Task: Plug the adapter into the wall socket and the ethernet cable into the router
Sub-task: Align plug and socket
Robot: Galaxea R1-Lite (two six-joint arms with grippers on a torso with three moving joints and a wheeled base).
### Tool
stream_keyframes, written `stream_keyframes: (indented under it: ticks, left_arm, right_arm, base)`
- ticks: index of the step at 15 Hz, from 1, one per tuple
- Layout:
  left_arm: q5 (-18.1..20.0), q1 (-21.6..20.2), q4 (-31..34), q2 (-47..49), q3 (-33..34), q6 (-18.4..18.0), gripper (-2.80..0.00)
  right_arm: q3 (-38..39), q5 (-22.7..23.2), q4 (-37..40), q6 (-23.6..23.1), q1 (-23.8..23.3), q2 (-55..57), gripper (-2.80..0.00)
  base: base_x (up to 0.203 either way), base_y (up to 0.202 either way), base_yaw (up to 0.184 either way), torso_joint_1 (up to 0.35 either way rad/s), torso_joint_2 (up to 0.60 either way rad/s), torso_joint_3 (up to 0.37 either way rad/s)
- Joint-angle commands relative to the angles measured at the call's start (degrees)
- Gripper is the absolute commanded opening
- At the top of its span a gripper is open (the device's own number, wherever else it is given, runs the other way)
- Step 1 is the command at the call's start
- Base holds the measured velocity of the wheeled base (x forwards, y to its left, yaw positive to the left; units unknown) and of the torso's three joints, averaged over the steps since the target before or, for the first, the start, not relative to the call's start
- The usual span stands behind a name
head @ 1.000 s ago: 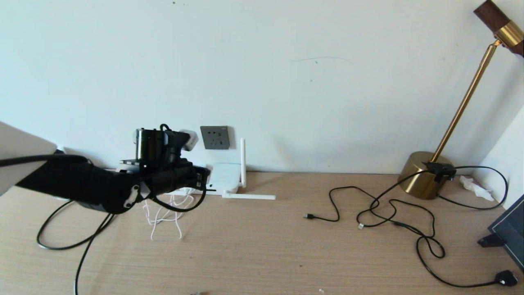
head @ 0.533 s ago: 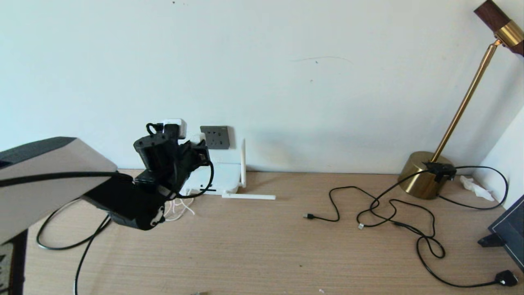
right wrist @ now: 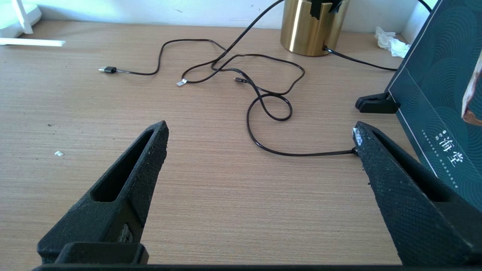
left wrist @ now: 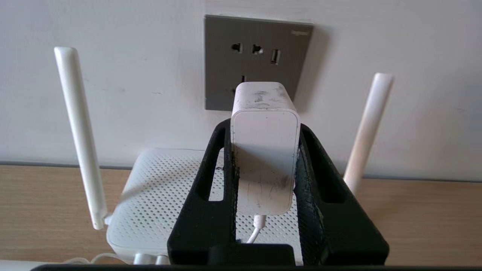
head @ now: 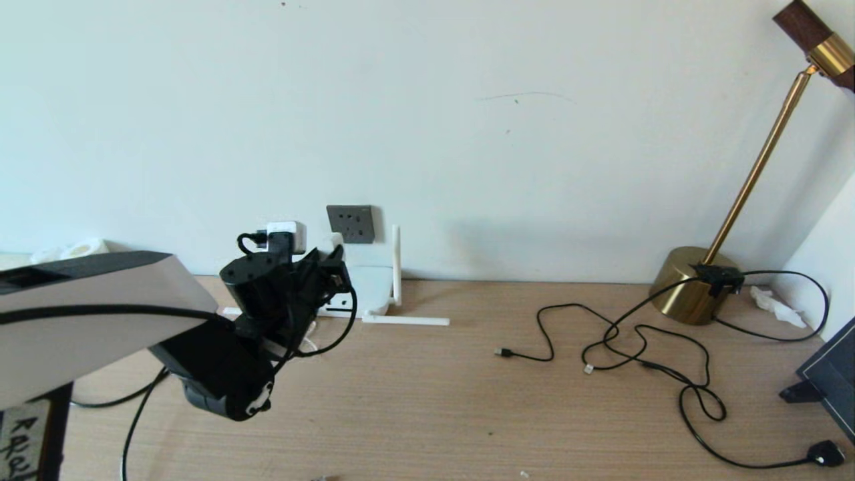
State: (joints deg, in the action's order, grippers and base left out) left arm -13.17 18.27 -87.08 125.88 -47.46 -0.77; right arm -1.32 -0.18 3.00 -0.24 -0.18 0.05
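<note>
My left gripper [head: 330,250] [left wrist: 263,128] is shut on the adapter [head: 332,241] [left wrist: 263,150], gripping its two sides. The thin white cord hangs from the adapter's back. The adapter points at the lower part of the dark grey wall socket [head: 350,224] [left wrist: 260,41], just short of it, with its prongs hidden. The white router [head: 366,286] [left wrist: 158,195] lies under the gripper against the wall, with two antennas upright. The ethernet cable's clear-tipped plug [head: 588,368] [right wrist: 181,82] lies on the desk far to the right. My right gripper [right wrist: 260,130] hovers open over bare desk.
A brass lamp base [head: 691,287] [right wrist: 308,26] stands at the back right, with thin black USB cables [head: 528,354] tangled in front of it. A dark green board [head: 831,387] leans at the right edge. Another black cable [head: 130,427] runs under my left arm. A paper roll [head: 83,248] sits at the back left.
My left wrist has rolled and the arm has risen a little. The adapter stays gripped and has risen a little, now facing the socket. The right arm has not moved.
</note>
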Motion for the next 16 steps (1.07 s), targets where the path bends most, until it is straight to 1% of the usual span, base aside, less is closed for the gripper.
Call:
stream_keyframes:
  ticks: [1,5,9,13,15,16]
  left_arm:
    - [0.0,0.3,-0.6,0.5,0.4,0.2,-2.8]
    - [0.1,1.6,-0.6,1.1,-0.3,0.3,-2.8]
    - [-0.2,0.7,-0.6,1.3,-1.1,0.3,-2.8]
    - [-2.0,0.6,-0.6,2.4,-1.3,0.7,-2.8]
    - [-2.0,0.5,-0.6,2.7,-1.6,0.7,-2.8]
    - [-2.0,0.2,-0.6,3.3,-3.1,0.5,-2.8]
  right_arm:
    - [0.0,0.0,0.0,-0.1,0.0,0.0,0.0]
    - [0.0,0.0,0.0,0.0,0.0,0.0,0.0]
    - [0.0,0.0,0.0,0.0,0.0,0.0,0.0]
    - [0.0,0.0,0.0,0.0,0.0,0.0,0.0]
    - [0.0,0.0,0.0,0.0,0.0,0.0,0.0]
    - [0.0,0.0,0.0,0.0,0.0,0.0,0.0]
  base:
    - [0.0,0.0,0.0,0.0,0.0,0.0]
    - [0.0,0.0,0.0,0.0,0.0,0.0]
    - [0.0,0.0,0.0,0.0,0.0,0.0]
    - [0.0,0.0,0.0,0.0,0.0,0.0]
    - [0.0,0.0,0.0,0.0,0.0,0.0]
    - [0.0,0.0,0.0,0.0,0.0,0.0]
